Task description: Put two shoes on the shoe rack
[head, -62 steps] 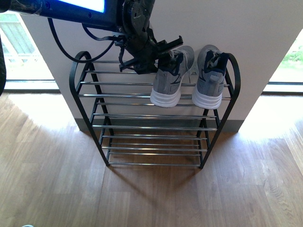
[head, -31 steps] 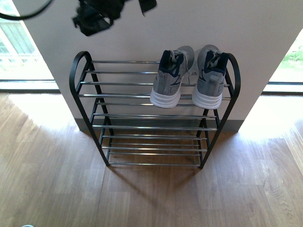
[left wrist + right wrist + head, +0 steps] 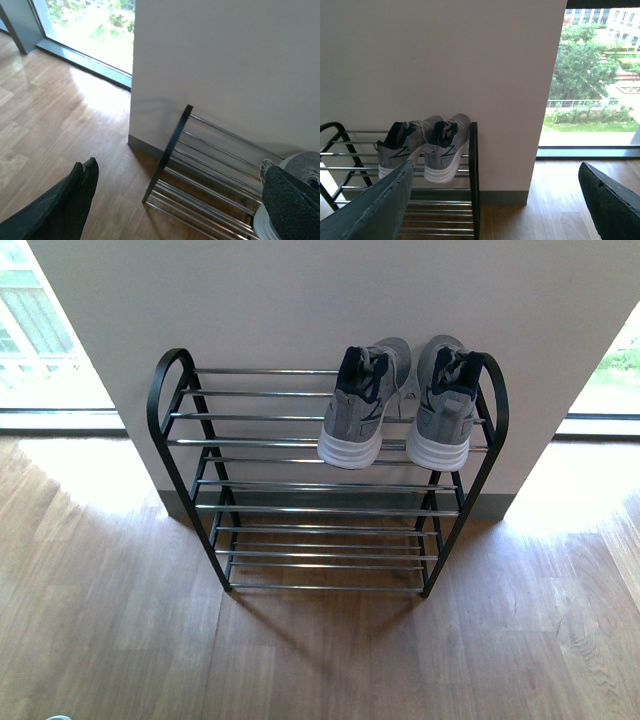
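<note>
Two grey knit shoes with white soles, one (image 3: 357, 410) beside the other (image 3: 443, 405), rest side by side on the right end of the top tier of the shoe rack (image 3: 260, 441). Neither arm shows in the front view. My left gripper (image 3: 182, 200) hangs open and empty above the rack's side frame (image 3: 170, 150), with a shoe's white sole (image 3: 261, 226) just past one finger (image 3: 290, 200). My right gripper (image 3: 495, 210) is open and empty, well back from the rack's end frame (image 3: 473, 175), looking at both shoes (image 3: 402, 145) (image 3: 447, 145).
A white wall pillar (image 3: 320, 300) stands right behind the rack. Floor-to-ceiling windows (image 3: 600, 75) flank it on both sides. Wooden floor (image 3: 320, 660) spreads in front of the rack. The two lower tiers (image 3: 320, 510) hold nothing.
The left arm, which was at the left shoe a second ago, has risen and left the front view. Both shoes stay on the top tier.
</note>
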Controlling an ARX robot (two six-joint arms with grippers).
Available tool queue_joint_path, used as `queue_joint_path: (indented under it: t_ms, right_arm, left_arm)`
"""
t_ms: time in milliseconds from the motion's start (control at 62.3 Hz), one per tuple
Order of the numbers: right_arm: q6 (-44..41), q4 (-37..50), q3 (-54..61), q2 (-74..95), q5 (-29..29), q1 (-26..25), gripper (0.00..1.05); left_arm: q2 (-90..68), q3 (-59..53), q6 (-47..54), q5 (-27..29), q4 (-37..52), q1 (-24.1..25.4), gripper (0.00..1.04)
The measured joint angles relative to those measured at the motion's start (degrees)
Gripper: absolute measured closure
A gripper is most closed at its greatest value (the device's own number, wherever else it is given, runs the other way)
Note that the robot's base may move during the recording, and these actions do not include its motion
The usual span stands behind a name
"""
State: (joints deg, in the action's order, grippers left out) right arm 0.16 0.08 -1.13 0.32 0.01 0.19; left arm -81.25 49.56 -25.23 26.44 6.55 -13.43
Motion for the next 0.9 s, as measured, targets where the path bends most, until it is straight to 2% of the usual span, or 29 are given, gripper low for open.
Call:
queue_joint_path:
  t_ms: [96,177,209,289,337,385,626,674,722,770,899]
  right_arm:
    - [0.0,0.0,0.0,0.0,0.0,0.0,0.09]
    - [0.0,0.0,0.0,0.0,0.0,0.0,0.09]
    - [0.0,0.0,0.0,0.0,0.0,0.0,0.09]
    - [0.0,0.0,0.0,0.0,0.0,0.0,0.09]
    - [0.0,0.0,0.0,0.0,0.0,0.0,0.09]
    - [0.0,0.0,0.0,0.0,0.0,0.0,0.09]
    - [0.0,0.0,0.0,0.0,0.0,0.0,0.09]
    - [0.0,0.0,0.0,0.0,0.0,0.0,0.09]
    - [0.0,0.0,0.0,0.0,0.0,0.0,0.09]
    - [0.0,0.0,0.0,0.0,0.0,0.0,0.09]
    - [0.0,0.0,0.0,0.0,0.0,0.0,0.09]
  left_arm:
    - [8.6,-6.2,-0.2,3.5,-2.6,0.2,0.09]
    - [13.3,-9.3,-0.6,4.1,-2.6,0.4,0.09]
    - [14.4,-10.2,0.8,2.4,-0.8,0.8,0.11]
    - [17.0,-17.3,9.5,-10.9,16.9,3.3,0.25]
    - [17.9,-20.9,14.0,-15.0,23.6,4.0,0.32]
    - [19.9,-25.8,19.2,-18.3,30.1,4.9,0.45]
    - [30.2,-37.6,24.2,-21.8,32.1,8.5,1.04]
    - [31.4,-38.5,24.3,-22.6,32.0,9.1,1.04]
    - [33.4,-39.8,24.5,-25.9,31.4,11.6,1.04]
    - [35.4,-41.1,24.5,-26.0,30.6,13.0,1.04]
    - [40.5,-43.7,24.6,-26.4,28.0,13.2,1.04]
